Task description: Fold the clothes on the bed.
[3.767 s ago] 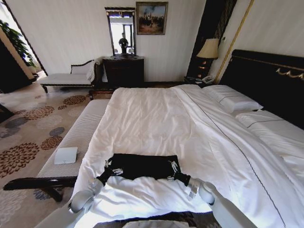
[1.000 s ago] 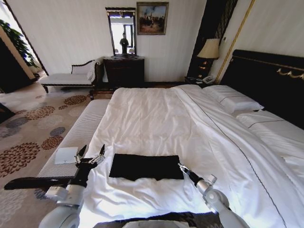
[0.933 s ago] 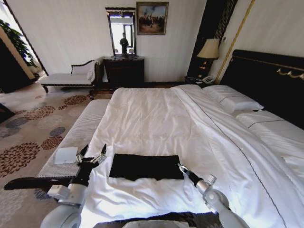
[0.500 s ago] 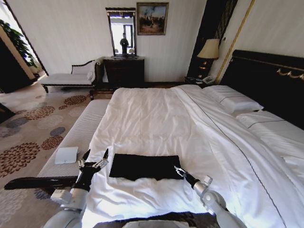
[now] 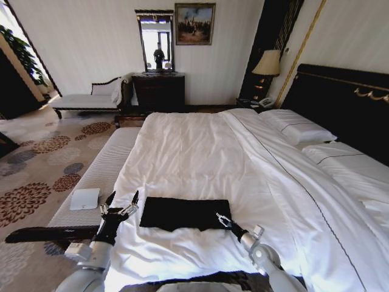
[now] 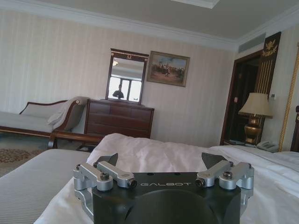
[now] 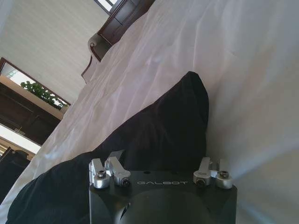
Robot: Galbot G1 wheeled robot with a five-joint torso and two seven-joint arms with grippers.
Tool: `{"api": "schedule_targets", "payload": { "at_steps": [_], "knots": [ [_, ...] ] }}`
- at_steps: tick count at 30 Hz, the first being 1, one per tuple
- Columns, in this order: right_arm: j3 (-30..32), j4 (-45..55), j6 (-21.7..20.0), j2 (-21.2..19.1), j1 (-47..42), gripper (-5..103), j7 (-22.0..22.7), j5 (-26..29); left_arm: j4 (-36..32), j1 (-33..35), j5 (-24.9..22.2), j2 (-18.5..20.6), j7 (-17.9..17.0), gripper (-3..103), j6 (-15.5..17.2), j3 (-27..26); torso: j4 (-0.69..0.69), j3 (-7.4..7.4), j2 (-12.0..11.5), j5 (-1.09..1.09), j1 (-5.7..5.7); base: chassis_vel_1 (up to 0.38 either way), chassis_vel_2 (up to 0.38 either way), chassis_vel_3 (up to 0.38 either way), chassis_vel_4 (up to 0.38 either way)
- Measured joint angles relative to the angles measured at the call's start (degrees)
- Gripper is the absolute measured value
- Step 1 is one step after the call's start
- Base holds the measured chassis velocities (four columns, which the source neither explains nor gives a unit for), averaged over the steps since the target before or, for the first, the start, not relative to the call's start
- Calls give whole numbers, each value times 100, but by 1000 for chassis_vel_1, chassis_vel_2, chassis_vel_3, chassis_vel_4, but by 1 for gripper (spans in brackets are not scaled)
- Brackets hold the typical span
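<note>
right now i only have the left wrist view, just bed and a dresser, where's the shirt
observer: The black T-shirt lies folded in a rectangle on the bed, near the edge closest to the robot, to the right of the left gripper.
operator: is left touching it
observer: No. It's open and apart from the shirt's left edge.
operator: and the right one
observer: The right gripper is open at the shirt's near right corner, over the black fabric.

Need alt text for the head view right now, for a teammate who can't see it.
A folded black T-shirt lies on the near end of a white bed. The open left gripper hovers beside its left edge; the open right gripper sits at its near right corner.
</note>
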Motion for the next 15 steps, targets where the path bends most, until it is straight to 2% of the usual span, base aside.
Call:
{"api": "schedule_targets", "payload": {
  "at_steps": [2,4,5,8,11,13,15],
  "knots": [
    [0,0,9,14,-1,63,31,2,1,0,0,0,1,100,-1,0,0,0,0,0,0,0,0,0,0],
    [3,2,21,34,-10,63,47,2,2,0,0,0,1,100,-2,0,0,0,0,0,0,0,0,0,0],
    [6,2,32,63,-18,52,61,0,2,0,0,0,2,100,-2,0,0,0,0,0,0,0,0,0,0],
    [11,-5,51,139,-22,47,92,-9,3,0,0,0,3,100,-3,0,0,0,0,0,0,0,0,0,0],
    [-6,-13,89,250,-21,30,134,-59,4,0,0,0,4,100,-4,0,0,0,0,1,0,0,0,0,0],
    [-13,-13,111,263,-25,30,138,-94,4,0,1,0,4,100,-5,-1,1,0,0,0,0,0,0,0,0],
    [-17,-3,139,266,-44,20,140,-127,5,0,0,0,4,100,-5,-1,1,0,0,0,0,0,0,0,0]
  ]
}}
